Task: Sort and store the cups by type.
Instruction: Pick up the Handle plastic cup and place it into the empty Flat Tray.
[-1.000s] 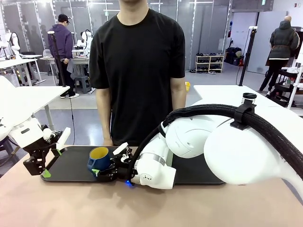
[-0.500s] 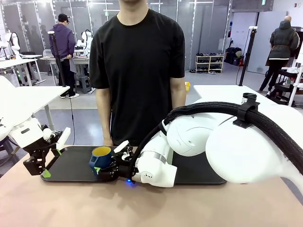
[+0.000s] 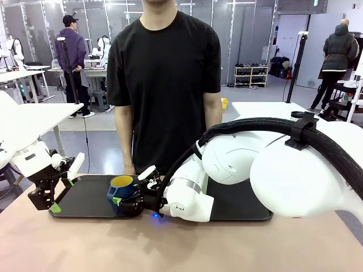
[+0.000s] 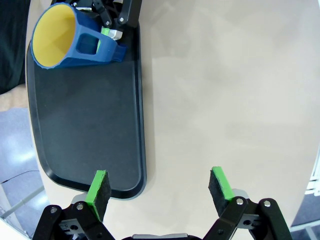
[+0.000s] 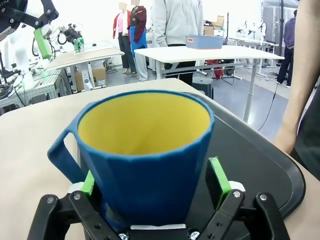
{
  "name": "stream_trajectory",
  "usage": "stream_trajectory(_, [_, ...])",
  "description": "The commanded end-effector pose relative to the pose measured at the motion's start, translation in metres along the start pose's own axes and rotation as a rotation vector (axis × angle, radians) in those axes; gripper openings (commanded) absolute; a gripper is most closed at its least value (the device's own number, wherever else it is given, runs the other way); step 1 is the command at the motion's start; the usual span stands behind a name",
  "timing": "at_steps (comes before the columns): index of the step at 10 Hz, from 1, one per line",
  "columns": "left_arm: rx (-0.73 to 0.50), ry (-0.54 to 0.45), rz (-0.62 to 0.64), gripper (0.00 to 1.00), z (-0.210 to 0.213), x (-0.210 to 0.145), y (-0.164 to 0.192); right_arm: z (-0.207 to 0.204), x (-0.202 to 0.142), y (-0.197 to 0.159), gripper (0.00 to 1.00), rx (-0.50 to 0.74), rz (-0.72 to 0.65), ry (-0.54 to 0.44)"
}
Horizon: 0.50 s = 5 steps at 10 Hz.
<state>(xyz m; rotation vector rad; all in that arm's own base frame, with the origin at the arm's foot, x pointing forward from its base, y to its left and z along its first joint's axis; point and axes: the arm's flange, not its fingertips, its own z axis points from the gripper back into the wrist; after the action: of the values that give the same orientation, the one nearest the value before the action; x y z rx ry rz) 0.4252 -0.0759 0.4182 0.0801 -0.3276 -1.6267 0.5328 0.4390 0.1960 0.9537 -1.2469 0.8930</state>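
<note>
Across the beige worktop (image 3: pixel 85 243) we see a black rectangular plastic tray (image 3: pixel 85 198), with a person in a black T-shirt (image 3: pixel 164 73) standing just beyond it.

We find the dark blue handled mug with a yellow inside (image 3: pixel 121 190) upright on the tray, toward its near edge. Our right tool (image 3: pixel 129 199) has reached across to it and stands spread wide, one green pad on each side of the mug; whether the pads press the wall, we cannot tell. Our left tool (image 4: pixel 159 192) hovers released at the tray's end away from the mug, one finger (image 4: pixel 99 187) over the tray's rim, the other over bare worktop.
</note>
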Motion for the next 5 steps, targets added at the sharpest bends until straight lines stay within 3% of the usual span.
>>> stream_trajectory(1, [0.021,0.023,-0.004,1.00,-0.001,-0.001,-0.002,0.017,-0.013,0.043,1.00,-0.045,0.043,-0.011])
stream_trajectory(5, [0.021,0.023,-0.004,1.00,-0.001,-0.001,-0.002,0.037,-0.007,0.050,1.00,-0.053,0.045,-0.023])
